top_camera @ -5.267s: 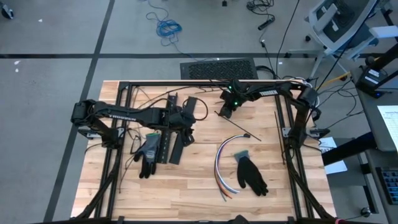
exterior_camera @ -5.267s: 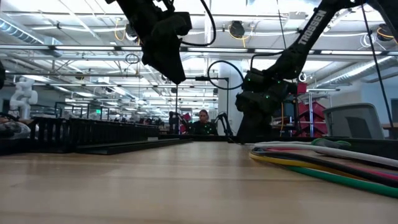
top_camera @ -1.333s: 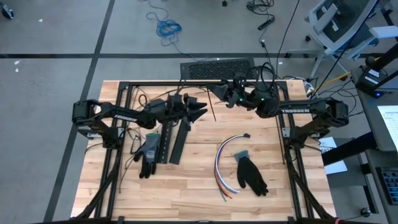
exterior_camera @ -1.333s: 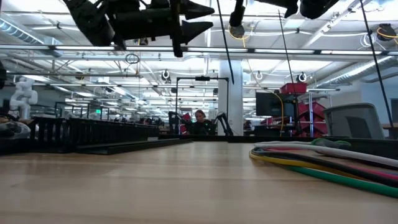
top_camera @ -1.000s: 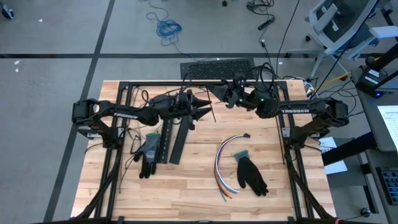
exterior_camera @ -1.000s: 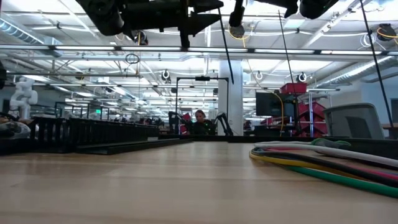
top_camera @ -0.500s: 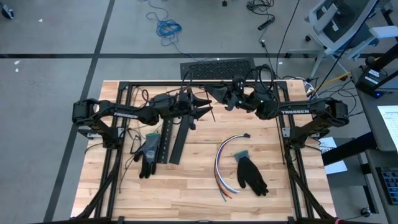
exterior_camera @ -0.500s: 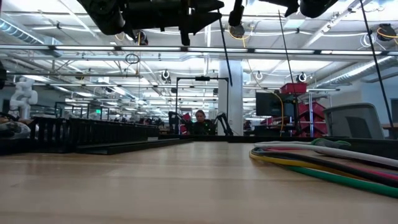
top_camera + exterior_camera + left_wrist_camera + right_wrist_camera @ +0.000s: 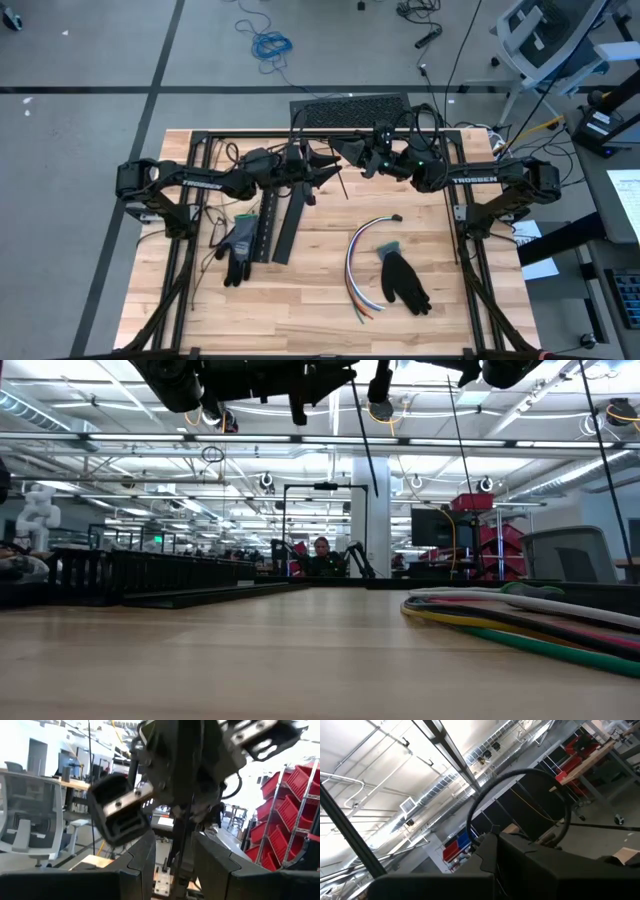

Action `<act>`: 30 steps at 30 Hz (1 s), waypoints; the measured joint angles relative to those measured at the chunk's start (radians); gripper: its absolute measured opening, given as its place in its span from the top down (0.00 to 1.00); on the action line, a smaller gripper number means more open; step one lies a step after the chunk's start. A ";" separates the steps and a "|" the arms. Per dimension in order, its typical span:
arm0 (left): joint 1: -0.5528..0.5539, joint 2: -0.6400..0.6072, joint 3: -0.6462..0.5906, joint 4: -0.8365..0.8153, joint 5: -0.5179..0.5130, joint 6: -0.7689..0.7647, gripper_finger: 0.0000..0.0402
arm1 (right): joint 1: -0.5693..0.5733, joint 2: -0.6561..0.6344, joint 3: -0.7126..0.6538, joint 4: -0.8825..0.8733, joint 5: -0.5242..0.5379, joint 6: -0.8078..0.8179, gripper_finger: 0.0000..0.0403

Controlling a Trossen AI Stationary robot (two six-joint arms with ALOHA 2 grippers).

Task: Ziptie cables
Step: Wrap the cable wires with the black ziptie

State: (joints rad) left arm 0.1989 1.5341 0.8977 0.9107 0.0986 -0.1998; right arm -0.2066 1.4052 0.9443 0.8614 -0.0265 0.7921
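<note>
The cables (image 9: 360, 265) lie in a curved bundle on the table's near right part and show low at the right of the low view (image 9: 520, 622). High above the table's far middle, my right gripper (image 9: 352, 157) is shut on a thin black zip tie (image 9: 342, 186). The zip tie hangs down (image 9: 363, 440). My left gripper (image 9: 333, 171) faces it from the table's left. In the left wrist view the left gripper (image 9: 175, 842) is open, with one finger on either side of the zip tie (image 9: 182, 840) and a gap showing on both sides. My right gripper pinches the zip tie's upper end (image 9: 192, 804) between its two shut fingers, coming from the table's right. The strip hangs below the fingers, slightly slanted, clear of the table.
One slotted and one plain black strip lie left of the middle. One black glove (image 9: 237, 250) lies beside them and another (image 9: 405, 282) lies next to the cables. A black frame (image 9: 300, 133) runs along the table's far and side edges.
My left gripper has risen and turned to come around the hanging zip tie. Its fingers have drawn a little closer together. My right gripper has shut on the zip tie and lifted it.
</note>
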 joint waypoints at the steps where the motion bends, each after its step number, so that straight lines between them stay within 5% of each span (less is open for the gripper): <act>1: 0.000 0.000 0.002 0.000 0.000 0.004 0.70 | 0.000 0.000 0.000 -0.001 0.000 0.000 1.00; 10: 0.000 0.000 0.002 -0.012 -0.055 -0.025 0.98 | 0.000 0.000 0.000 -0.001 0.000 0.000 1.00; 22: 0.000 0.000 0.002 -0.037 -0.077 -0.031 1.00 | 0.000 0.000 0.000 -0.019 0.000 -0.004 0.99; 30: 0.000 0.000 0.001 -0.057 -0.046 -0.038 1.00 | -0.006 0.000 0.000 -0.045 -0.001 0.022 0.75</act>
State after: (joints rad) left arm 0.1989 1.5345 0.8989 0.8541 0.0524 -0.2378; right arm -0.2131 1.4052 0.9443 0.8165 -0.0271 0.8141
